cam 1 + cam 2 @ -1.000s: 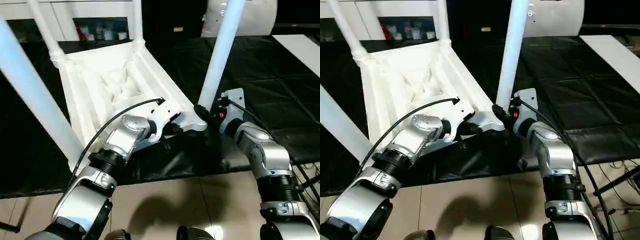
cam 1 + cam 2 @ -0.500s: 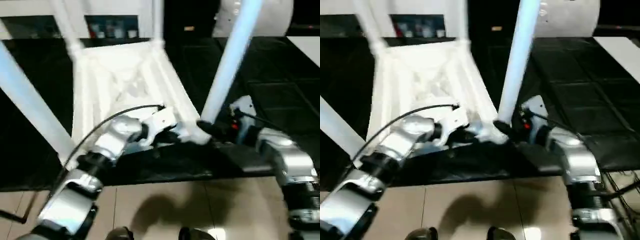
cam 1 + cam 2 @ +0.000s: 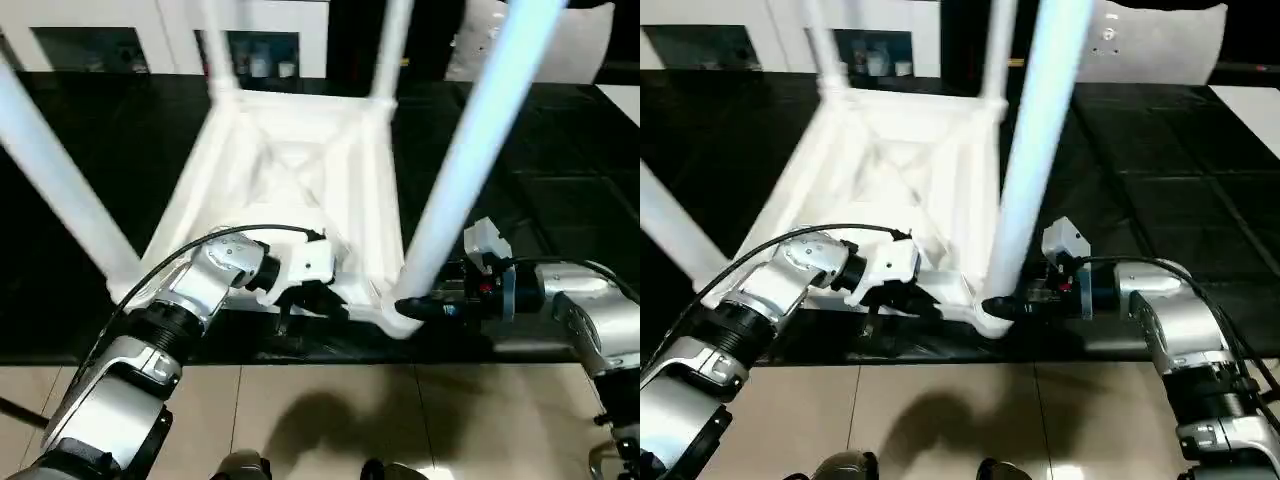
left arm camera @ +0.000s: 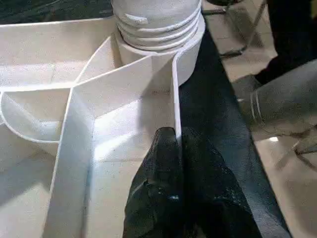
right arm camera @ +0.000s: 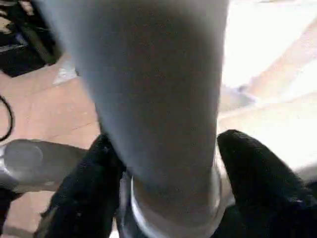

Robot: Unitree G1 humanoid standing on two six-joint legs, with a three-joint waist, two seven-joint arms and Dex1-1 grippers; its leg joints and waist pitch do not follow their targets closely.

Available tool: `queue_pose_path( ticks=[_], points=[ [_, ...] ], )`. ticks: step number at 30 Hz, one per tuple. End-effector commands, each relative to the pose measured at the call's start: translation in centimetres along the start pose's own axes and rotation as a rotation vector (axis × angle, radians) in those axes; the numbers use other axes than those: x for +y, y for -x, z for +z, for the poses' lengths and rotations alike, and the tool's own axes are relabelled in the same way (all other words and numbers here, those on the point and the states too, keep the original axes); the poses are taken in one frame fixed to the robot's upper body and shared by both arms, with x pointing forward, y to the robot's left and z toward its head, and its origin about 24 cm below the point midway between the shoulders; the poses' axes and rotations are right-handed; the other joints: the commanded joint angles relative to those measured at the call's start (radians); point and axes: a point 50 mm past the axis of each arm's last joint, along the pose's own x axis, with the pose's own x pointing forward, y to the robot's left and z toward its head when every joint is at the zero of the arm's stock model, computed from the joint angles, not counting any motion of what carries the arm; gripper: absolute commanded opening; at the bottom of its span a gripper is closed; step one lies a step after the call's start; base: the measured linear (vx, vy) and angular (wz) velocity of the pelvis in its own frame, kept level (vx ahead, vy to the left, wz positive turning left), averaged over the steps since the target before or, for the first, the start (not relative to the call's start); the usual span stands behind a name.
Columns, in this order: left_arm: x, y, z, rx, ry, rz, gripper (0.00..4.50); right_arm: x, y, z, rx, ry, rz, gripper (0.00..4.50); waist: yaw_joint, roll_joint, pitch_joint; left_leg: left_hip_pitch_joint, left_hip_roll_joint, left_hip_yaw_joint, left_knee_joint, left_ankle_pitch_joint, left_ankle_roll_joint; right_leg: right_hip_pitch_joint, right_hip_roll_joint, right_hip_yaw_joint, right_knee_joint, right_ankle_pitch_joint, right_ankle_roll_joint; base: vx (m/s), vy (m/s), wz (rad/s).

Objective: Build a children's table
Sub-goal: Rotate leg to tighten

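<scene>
The children's table lies upside down: its white ribbed tabletop rests on the black cover with the legs standing up from the corner sockets. The near right leg rises beside my right gripper. That gripper's black fingers clasp the leg on both sides, just above its socket. My left gripper is shut on the thin near rim wall of the tabletop, a little way from the threaded socket. The near left leg slants up at the left.
The black-covered work table stretches away to the right and back. Its front edge runs just under my grippers, with tan floor tiles below. White cabinets and a white bulky object stand behind.
The whole picture has shifted and tilted, so the camera moved. My right forearm now lies level, reaching in from the right at the leg's base. The left gripper keeps its hold on the rim.
</scene>
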Motion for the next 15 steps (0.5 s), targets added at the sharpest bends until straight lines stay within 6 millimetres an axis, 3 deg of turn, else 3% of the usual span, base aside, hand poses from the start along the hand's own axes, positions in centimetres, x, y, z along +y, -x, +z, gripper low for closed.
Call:
queue_pose_path(
  ticks=[1, 7, 12, 15],
  points=[
    [-0.6, -0.8, 0.0, 0.045, -0.040, -0.102, 0.00, 0.3, 0.1, 0.0, 0.005, -0.009, 0.055, 2.81, -0.002, -0.012, -0.088, 0.011, 0.030, 0.005, -0.049, -0.129, 0.109, 0.066, -0.061, 0.041, -0.043, -0.142, -0.272, 0.000, 0.000, 0.00],
    [-0.6, -0.7, -0.1, 0.044, -0.039, -0.107, 0.00, 0.5, 0.1, -0.2, 0.007, -0.024, 0.082, 2.35, 0.001, -0.014, -0.086, 0.009, 0.027, 0.004, -0.049, -0.152, 0.087, 0.065, -0.062, 0.041, -0.048, -0.208, -0.249, 0.000, 0.000, 0.00],
    [-0.3, -0.7, -0.2, 0.016, 0.057, -0.055, 0.00, 0.6, -0.4, 0.2, -0.056, -0.086, 0.048, 2.13, 0.000, -0.015, -0.082, 0.007, 0.026, 0.004, -0.048, -0.138, 0.089, 0.063, -0.059, 0.042, -0.046, -0.200, -0.247, 0.000, 0.000, 0.00],
    [0.7, -1.0, 0.1, -0.027, 0.154, 0.057, 0.00, -0.2, -1.4, 0.5, -0.084, -0.135, -0.096, 2.12, -0.006, -0.014, -0.072, 0.007, 0.022, 0.004, -0.052, -0.183, 0.066, 0.058, -0.061, 0.042, -0.059, -0.307, -0.221, 0.000, 0.000, 0.00]
  ],
)
